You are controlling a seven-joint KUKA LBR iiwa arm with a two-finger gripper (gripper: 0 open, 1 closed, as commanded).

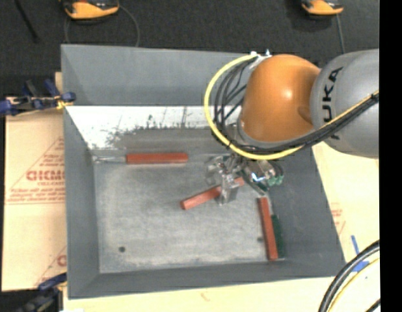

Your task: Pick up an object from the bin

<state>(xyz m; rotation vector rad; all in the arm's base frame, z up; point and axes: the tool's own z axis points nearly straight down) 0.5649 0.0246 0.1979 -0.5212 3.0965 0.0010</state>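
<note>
1. A short red-brown stick [200,201] is seen near the middle of the bin floor, somewhat right of centre. It lies flat and is set at a slant, with its left end nearer the front and its right end raised toward the back.
2. The claw [224,188] is found at the right end of this stick, directly over it or against it. Which of the two applies cannot be made out.
3. Whether the claw is wide or narrow cannot be told, as its metal parts are merged with the stick's end from above. No grasp on the stick can be confirmed.
4. Above the claw, the wrist is capped by a rounded orange cover [279,96], around which yellow and black cables [214,103] are looped. The grey arm [347,103] is carried in from the right.
5. A longer red-brown bar [157,158] is laid flat along the foot of the back wall, well apart from the claw.
6. A third red bar [268,229], edged with a dark green strip, is laid along the right wall, near the claw but apart from it.
7. All three pieces are held by the grey metal bin [84,194], whose floor is marked by a small dark speck [121,249] near the front left corner.
</note>
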